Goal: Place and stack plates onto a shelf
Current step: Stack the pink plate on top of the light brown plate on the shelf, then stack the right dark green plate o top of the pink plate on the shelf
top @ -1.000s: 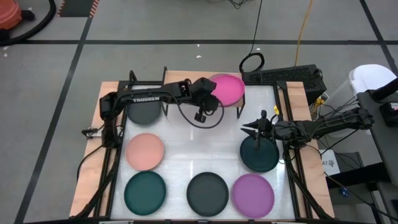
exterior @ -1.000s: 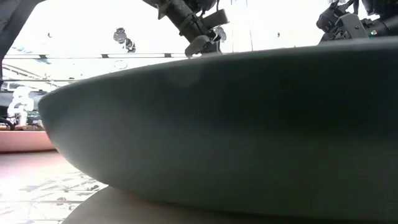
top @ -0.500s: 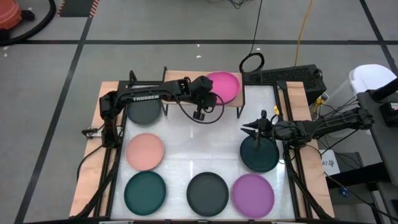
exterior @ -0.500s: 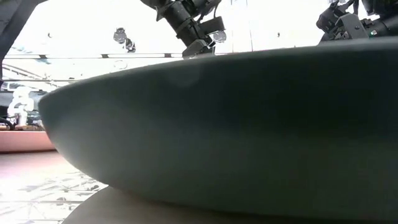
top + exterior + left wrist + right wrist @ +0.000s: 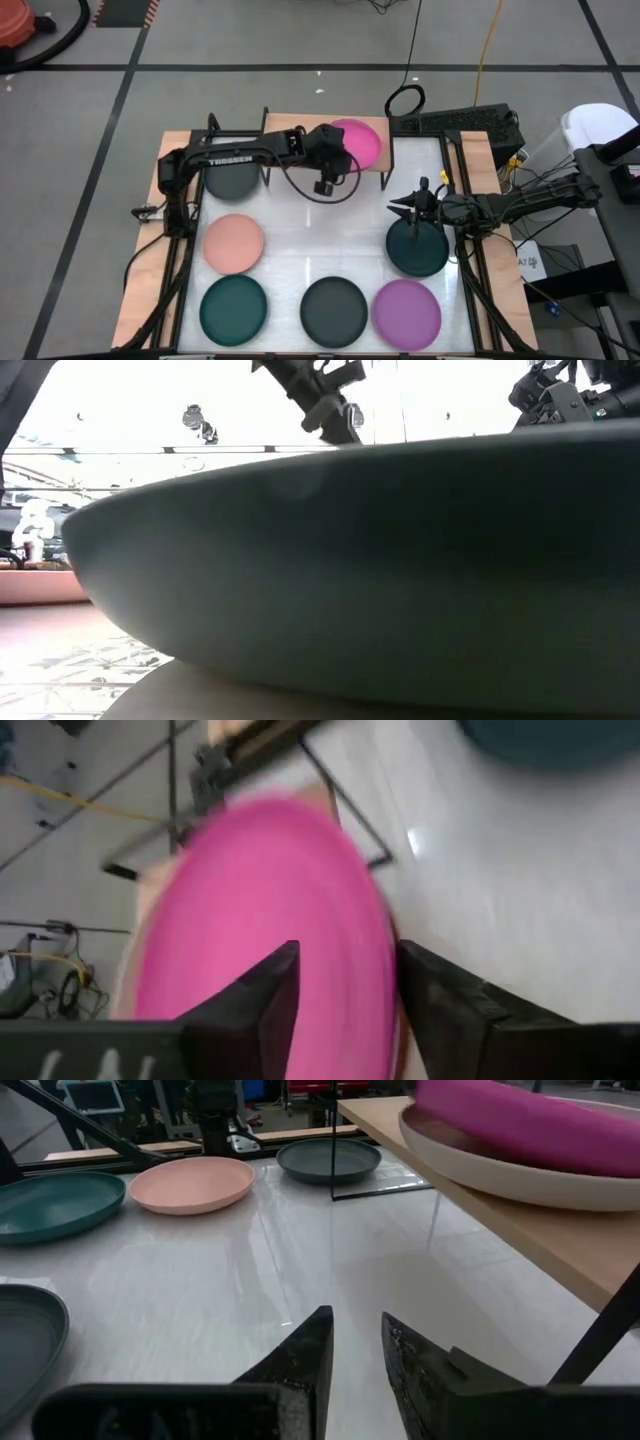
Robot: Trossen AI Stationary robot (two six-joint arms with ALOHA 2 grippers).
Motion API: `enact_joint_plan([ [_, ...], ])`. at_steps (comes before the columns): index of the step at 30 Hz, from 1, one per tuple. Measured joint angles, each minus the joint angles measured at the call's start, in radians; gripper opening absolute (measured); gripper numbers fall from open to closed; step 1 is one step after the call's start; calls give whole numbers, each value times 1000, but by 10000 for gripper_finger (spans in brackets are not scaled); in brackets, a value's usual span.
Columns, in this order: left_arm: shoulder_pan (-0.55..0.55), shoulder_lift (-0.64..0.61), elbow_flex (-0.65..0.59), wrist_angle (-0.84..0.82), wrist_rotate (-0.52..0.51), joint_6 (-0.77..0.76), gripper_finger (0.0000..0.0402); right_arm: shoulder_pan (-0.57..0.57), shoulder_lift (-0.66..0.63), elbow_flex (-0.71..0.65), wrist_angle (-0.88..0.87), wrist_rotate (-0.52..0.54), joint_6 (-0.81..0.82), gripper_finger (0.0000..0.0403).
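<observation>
- High view: the left gripper [image 5: 338,160] reaches over the shelf [image 5: 290,123] at the table's far edge, by the near rim of the magenta plate [image 5: 357,140] that sits above the shelf's right half. The right gripper [image 5: 407,208] hangs over the far edge of a dark teal plate [image 5: 417,248]. On the white table [image 5: 320,235] lie a salmon pink plate [image 5: 233,243], a second teal plate [image 5: 233,308], a charcoal plate [image 5: 334,310], a purple plate [image 5: 407,313], and another charcoal plate [image 5: 232,180] under the left arm.
- Low view: a dark plate's rim [image 5: 360,560] fills nearly everything; both arms show only as dark shapes above it.
- Left wrist view: the fingers [image 5: 265,995] are opening and lifting off the magenta plate's [image 5: 260,910] rim.
- Right wrist view: the fingers [image 5: 310,1345] stand slightly parted, grasping nothing. The magenta plate [image 5: 520,1125] sits in a beige plate [image 5: 500,1175] on the shelf's wooden top [image 5: 530,1235].
</observation>
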Motion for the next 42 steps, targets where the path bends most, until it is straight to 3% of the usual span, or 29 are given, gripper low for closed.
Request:
enact_joint_plan([
  [9, -81, -82, 94, 3, -139, -44, 191, 0, 0, 0, -5, 1, 4, 73],
  [12, -124, -150, 87, 48, -212, -150, 188, 0, 0, 0, -20, 0, 4, 73],
  [14, -164, -178, 76, 75, -282, -233, 176, 0, 0, 0, -31, 1, 3, 73],
  [18, -257, -233, 4, 63, -409, -246, 130, 0, 0, 0, -36, 1, -3, 73],
  [21, -303, -292, -117, 71, -438, -307, 98, 0, 1, 0, -37, 1, -6, 73],
  [25, -344, -381, -373, 276, -449, -404, 82, 0, 4, 0, -35, 2, -7, 73],
  [32, -406, -447, -861, 1082, -437, -443, 81, 0, 10, 0, -37, 2, 61, 73],
  [35, -405, -445, -993, 1309, -436, -434, 81, 0, 13, 0, -37, 2, 63, 73],
  [37, -390, -446, -1041, 1386, -437, -443, 81, 0, 18, 0, -34, 3, 64, 73],
  [42, -369, -452, -1083, 1368, -432, -482, 81, 0, 47, 0, -9, -6, 64, 73],
])
